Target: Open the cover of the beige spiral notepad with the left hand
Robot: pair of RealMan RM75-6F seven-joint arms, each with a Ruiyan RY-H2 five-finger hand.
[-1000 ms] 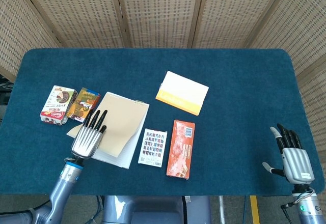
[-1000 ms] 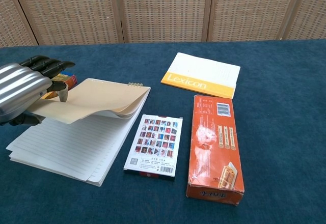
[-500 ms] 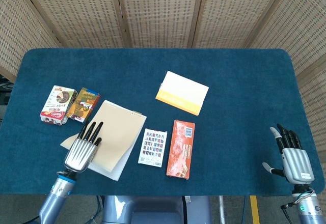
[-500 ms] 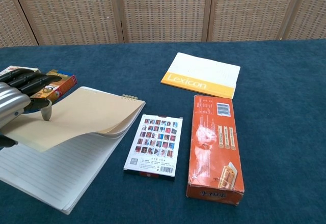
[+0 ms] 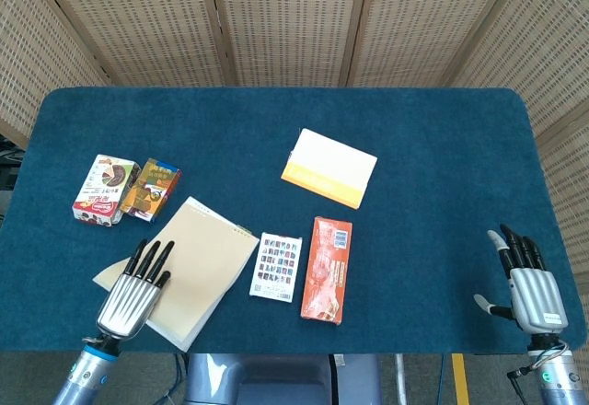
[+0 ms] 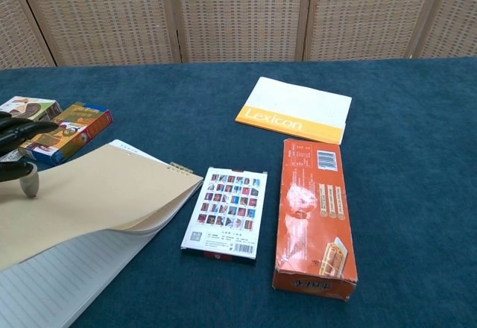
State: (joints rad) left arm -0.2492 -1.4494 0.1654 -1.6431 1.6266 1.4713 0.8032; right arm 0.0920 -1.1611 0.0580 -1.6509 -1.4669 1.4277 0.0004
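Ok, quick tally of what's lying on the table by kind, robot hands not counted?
Spiral notepads: 1, the beige spiral notepad, cover partly lifted by the left robot hand.
Writing pads: 1, the Lexicon pad.
Snack boxes: 2, one white, one brown.
Orange cartons: 1.
Small picture-grid packs: 1.
Total: 6.

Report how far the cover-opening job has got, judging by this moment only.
Done: the beige cover of the spiral notepad is lifted off the lined pages, which show beneath it in the chest view. In hand: the left hand is at the cover's left edge, fingers on it. Left: the cover is only partly raised, not folded fully back. The right hand rests idle, far right.
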